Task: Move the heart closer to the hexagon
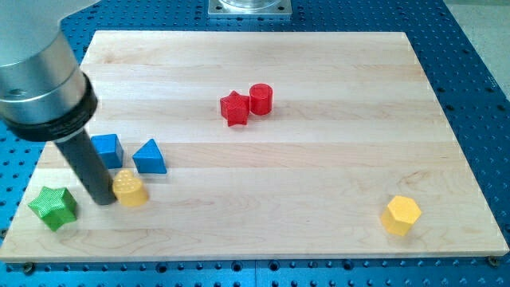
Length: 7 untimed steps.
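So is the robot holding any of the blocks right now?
No, nothing is held. My tip is just a rod; it sits at the left side of the yellow heart, close enough to push it.

Wooden table [319, 183], light grain, sits on a blue perforated base [478, 64]. Red star block [233, 108] and red cylinder block [261, 99] touch each other near the table's middle, cylinder on the view's right and slightly higher. Blue cube block [107, 149] and blue triangle block [150, 157] sit side by side at the view's left, small gap between. Green star block [53, 208] lies near the bottom-left corner. Grey metal mount [249, 8] at top edge.
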{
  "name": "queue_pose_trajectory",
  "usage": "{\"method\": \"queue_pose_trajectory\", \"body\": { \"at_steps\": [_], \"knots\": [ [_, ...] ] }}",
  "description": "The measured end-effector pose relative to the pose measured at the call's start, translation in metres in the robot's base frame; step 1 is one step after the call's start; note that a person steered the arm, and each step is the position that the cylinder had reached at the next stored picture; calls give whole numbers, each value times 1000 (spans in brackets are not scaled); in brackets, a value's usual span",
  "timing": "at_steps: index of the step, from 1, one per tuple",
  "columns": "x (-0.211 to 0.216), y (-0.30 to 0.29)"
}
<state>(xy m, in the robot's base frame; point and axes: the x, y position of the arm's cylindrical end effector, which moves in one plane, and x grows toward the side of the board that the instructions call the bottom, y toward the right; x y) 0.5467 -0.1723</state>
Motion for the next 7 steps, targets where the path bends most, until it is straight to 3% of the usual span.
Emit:
{"method": "queue_pose_trajectory", "body": {
  "at_steps": [1,2,3,5,6,7],
  "knots": [
    [5,131],
    [10,181],
    [-1,143],
    [-13,270],
    [-65,270],
    [-55,304]
  ]
}}
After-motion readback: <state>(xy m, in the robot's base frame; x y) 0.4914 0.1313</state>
